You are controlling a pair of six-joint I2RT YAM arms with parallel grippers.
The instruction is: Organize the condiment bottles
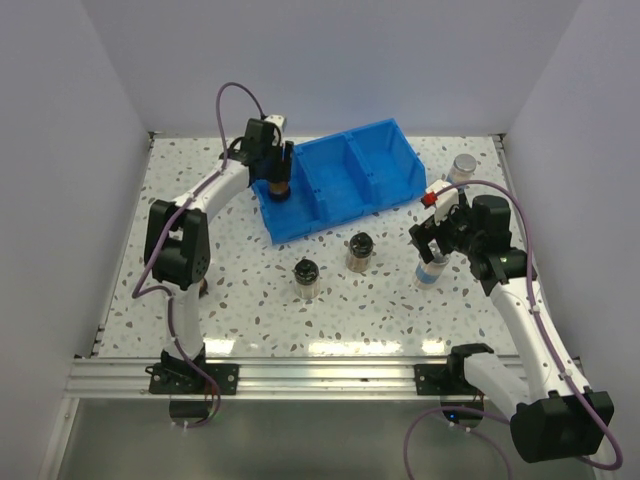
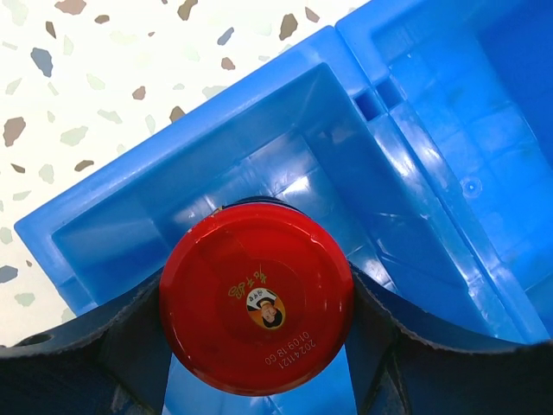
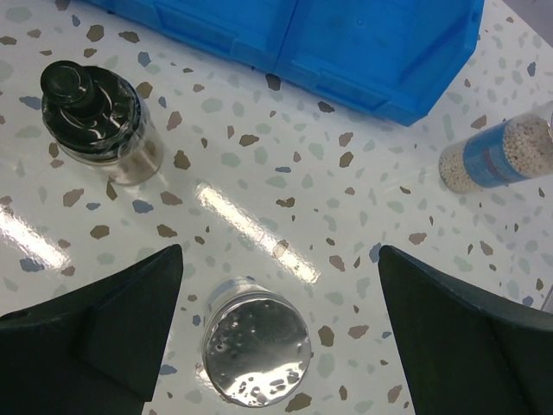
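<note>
At the bin's (image 1: pixel 300 222) left compartment, left tool (image 1: pixel 277 170) releases 1 red-capped jar (image 2: pixel 257 298).

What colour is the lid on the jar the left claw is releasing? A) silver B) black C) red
C: the left gripper is letting go of the red-capped jar at the blue bin.

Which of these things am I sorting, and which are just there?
Job:
red-capped jar at left tool
two black-capped jars
two silver-capped jars

Just there:
blue bin
table
</note>
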